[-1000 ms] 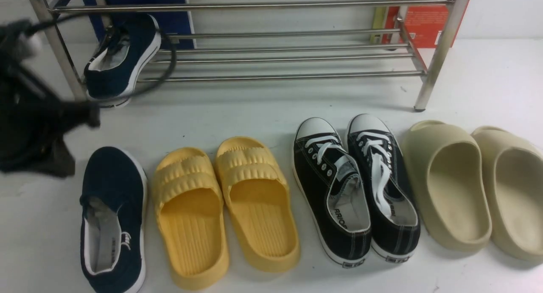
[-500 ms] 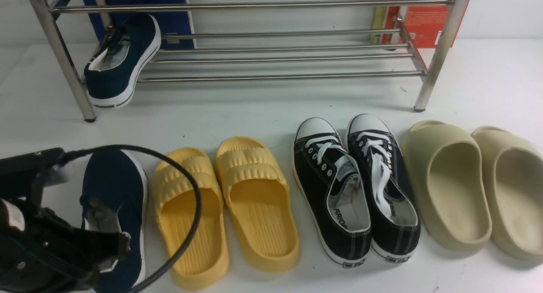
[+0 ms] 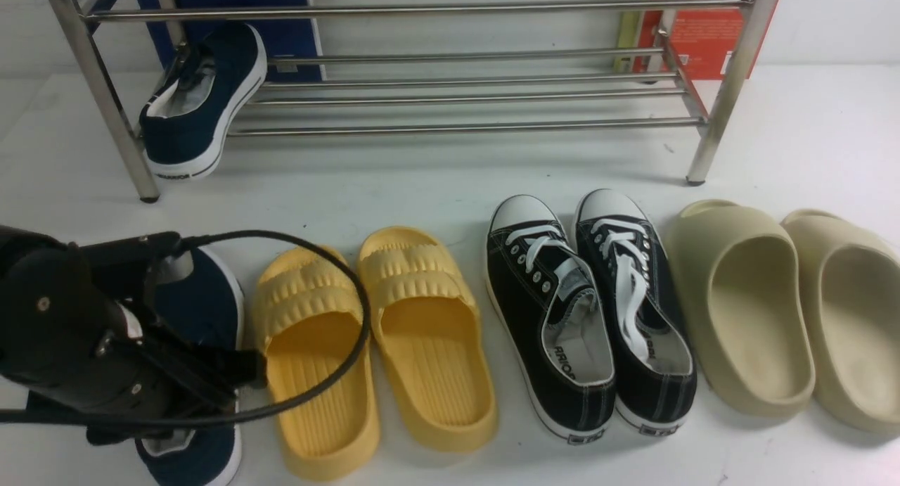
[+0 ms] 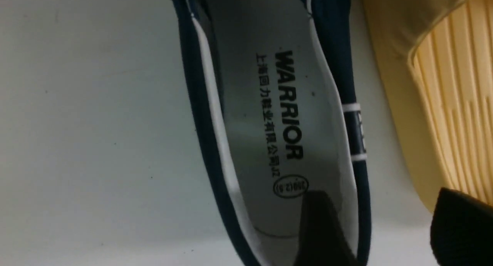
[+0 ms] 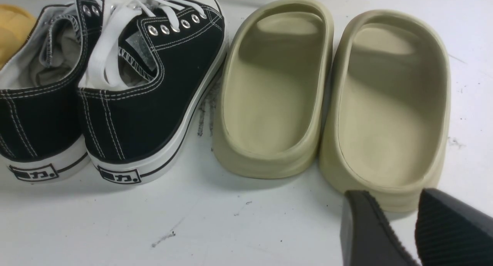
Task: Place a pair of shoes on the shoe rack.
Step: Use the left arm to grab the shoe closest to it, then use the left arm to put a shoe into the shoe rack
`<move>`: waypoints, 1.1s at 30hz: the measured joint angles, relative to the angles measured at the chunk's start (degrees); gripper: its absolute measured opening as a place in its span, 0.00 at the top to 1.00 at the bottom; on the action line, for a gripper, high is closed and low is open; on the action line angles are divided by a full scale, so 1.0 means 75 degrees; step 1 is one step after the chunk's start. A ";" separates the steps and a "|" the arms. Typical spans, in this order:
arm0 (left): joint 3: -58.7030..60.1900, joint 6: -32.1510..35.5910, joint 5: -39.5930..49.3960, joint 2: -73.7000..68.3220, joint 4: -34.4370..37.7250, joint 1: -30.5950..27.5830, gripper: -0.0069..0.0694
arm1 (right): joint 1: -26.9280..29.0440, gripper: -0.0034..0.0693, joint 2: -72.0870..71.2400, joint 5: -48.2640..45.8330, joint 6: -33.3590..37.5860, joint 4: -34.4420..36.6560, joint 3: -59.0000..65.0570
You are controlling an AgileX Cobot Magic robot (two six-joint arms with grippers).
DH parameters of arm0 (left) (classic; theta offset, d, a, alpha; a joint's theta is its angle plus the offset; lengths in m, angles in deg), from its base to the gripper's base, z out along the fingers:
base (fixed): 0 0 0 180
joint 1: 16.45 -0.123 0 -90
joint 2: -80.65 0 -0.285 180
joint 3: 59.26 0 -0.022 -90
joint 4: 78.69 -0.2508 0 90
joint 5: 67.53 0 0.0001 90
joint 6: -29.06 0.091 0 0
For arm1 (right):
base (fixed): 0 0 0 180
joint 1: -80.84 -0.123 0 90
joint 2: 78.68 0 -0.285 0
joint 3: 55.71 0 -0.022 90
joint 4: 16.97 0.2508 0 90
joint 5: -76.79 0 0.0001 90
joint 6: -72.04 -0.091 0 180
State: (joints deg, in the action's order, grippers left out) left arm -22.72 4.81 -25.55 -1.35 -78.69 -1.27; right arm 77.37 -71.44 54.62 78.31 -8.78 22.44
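Left gripper (image 4: 381,196), spread wide, straddles the side wall of the navy slip-on (image 4: 339,58) beneath it, not clamped; "WARRIOR" is printed inside. The second navy slip-on (image 3: 211,92) leans on the shoe rack (image 3: 492,127), well ahead. Right gripper (image 5: 396,208), slightly parted and empty, is near two beige slides (image 5: 269,92). Two black sneakers (image 5: 150,85) and two yellow slippers (image 3: 422,331) lie between the grippers.

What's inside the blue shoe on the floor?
In the navy slip-on: a pale insole printed WARRIOR. A left gripper finger covers the heel end; the toe is hidden.
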 joint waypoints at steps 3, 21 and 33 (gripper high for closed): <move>0.0000 -0.0102 -0.0094 -0.0442 0.0064 0.0000 0.42 | 0.0000 0.62 0.0000 0.0000 0.0000 0.0000 0.0000; -0.0557 -0.0111 0.1755 0.0127 0.0208 0.0006 0.91 | 0.0000 0.62 0.0000 -0.0007 0.0000 0.0000 0.0000; -0.3369 0.2141 0.3319 -0.0260 0.0806 0.0006 0.91 | 0.0000 0.62 0.0000 -0.0007 0.0000 0.0000 0.0000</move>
State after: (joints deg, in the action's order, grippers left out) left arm -47.99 20.87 -0.66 -3.30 -72.64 -1.23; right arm 77.37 -71.44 54.57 78.31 -8.78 22.44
